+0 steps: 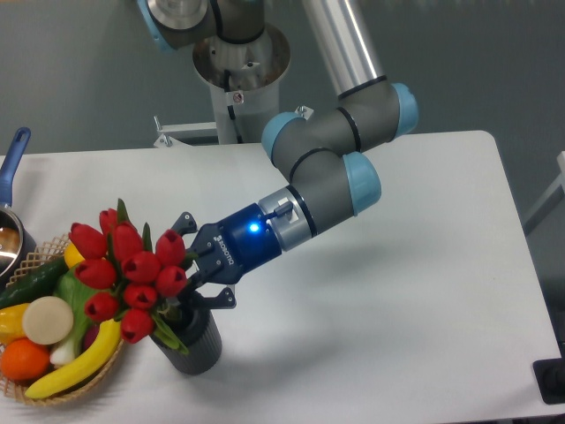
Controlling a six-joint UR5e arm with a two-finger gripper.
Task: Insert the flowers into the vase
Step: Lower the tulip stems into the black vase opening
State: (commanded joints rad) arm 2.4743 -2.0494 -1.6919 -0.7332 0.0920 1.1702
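The flowers [128,272], a bunch of red tulip heads with green leaves, lean to the left with their stems going down into the vase [196,344], a short dark grey ribbed cylinder near the table's front left. My gripper [196,270] sits just above the vase's rim, shut on the flowers' stems, which are mostly hidden behind the blooms and fingers. The tulip heads overhang the basket to the left.
A wicker basket [62,389] with a banana, an orange, a cucumber and other produce stands at the front left, touching distance from the vase. A blue-handled metal pot [11,208] is at the left edge. The arm's base post [231,79] rises at the back.
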